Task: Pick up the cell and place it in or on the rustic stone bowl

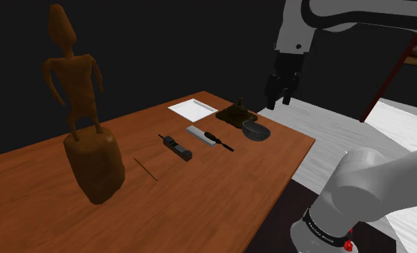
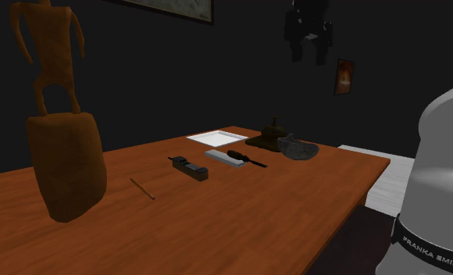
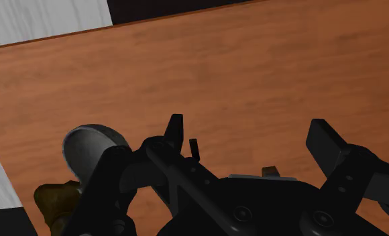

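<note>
The cell [image 1: 177,147] [image 2: 190,168] is a slim black handset with a short antenna, lying flat near the middle of the wooden table [image 1: 221,194]. A dark grey stone bowl [image 1: 256,131] [image 2: 299,148] [image 3: 89,144] sits near the table edge closest to the arm. My gripper [image 1: 277,102] [image 2: 309,55] [image 3: 250,137] hangs high above the bowl's end of the table. It is open, with nothing between its fingers. In the wrist view the bowl lies off to one side of the fingers.
A tall brown figure statue [image 1: 85,136] [image 2: 61,141] stands at the shoulder view's left. A thin stick [image 1: 145,169], a grey slab [image 1: 200,134] with a black tool [image 1: 218,139] on it, a white sheet [image 1: 193,108] and a brown ornament [image 1: 237,113] lie around the cell and bowl.
</note>
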Tool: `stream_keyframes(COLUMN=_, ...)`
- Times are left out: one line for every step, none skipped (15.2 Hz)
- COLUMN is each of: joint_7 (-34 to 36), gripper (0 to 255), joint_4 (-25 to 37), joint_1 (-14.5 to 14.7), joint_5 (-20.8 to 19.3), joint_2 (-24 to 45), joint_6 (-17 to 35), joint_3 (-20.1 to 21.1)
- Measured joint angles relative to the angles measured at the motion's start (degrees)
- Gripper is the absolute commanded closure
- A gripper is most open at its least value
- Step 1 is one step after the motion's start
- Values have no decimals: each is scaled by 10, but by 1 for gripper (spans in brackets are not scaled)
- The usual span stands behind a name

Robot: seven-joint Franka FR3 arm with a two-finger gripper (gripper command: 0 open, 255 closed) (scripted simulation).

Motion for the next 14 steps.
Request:
stream_keyframes(joint_7=0, gripper=0, joint_4=0, joint_1=0, joint_5=0, joint_2=0, joint_6=0, joint_3=0)
stream_keyframes(joint_7=0, gripper=0, joint_4=-3, joint_1=1, joint_5=1, joint_2=6, joint_6=9, joint_3=1)
stream_keyframes(joint_7=0, gripper=0, joint_4=-6, joint_1=3, joint_5=1, joint_2=15, joint_6=23, joint_3=3)
stream_keyframes(joint_7=0, gripper=0, joint_4=-11, joint_1=4, joint_5=2, joint_2=25, joint_6=39, joint_3=4)
stream_keyframes(joint_7=0, gripper=0, joint_4=-15, joint_1=6, joint_5=3, joint_2=36, joint_6=56, joint_3=6)
stream_keyframes(joint_7=2, gripper=0, joint_4=-20, joint_1=9, joint_5=6, joint_2=53, joint_6=79, joint_3=10)
stream_keyframes(joint_7=1, gripper=0, joint_4=-23, joint_1=11, joint_5=7, joint_2=66, joint_6=98, joint_3=12)
stream_keyframes(joint_7=0, gripper=0, joint_4=-24, joint_1=13, joint_5=7, joint_2=82, joint_6=117, joint_3=13)
stream_keyframes(joint_7=1, gripper=0, joint_4=-20, joint_1=15, joint_5=9, joint_2=102, joint_6=136, joint_3=16)
stream_keyframes(joint_7=0, gripper=0, joint_4=-19, joint_1=17, joint_5=9, joint_2=120, joint_6=154, joint_3=17)
stream_keyframes(joint_7=-2, gripper=0, joint_4=-18, joint_1=18, joint_5=9, joint_2=137, joint_6=172, joint_3=18)
stream_keyframes(joint_7=-3, gripper=0, joint_4=-20, joint_1=20, joint_5=9, joint_2=149, joint_6=189, joint_3=19)
stream_keyframes(joint_7=-3, gripper=0, joint_4=-16, joint_1=21, joint_5=9, joint_2=169, joint_6=205, joint_3=20)
stream_keyframes(joint_7=-2, gripper=0, joint_4=-17, joint_1=24, joint_5=11, joint_2=189, joint_6=228, joint_3=24)
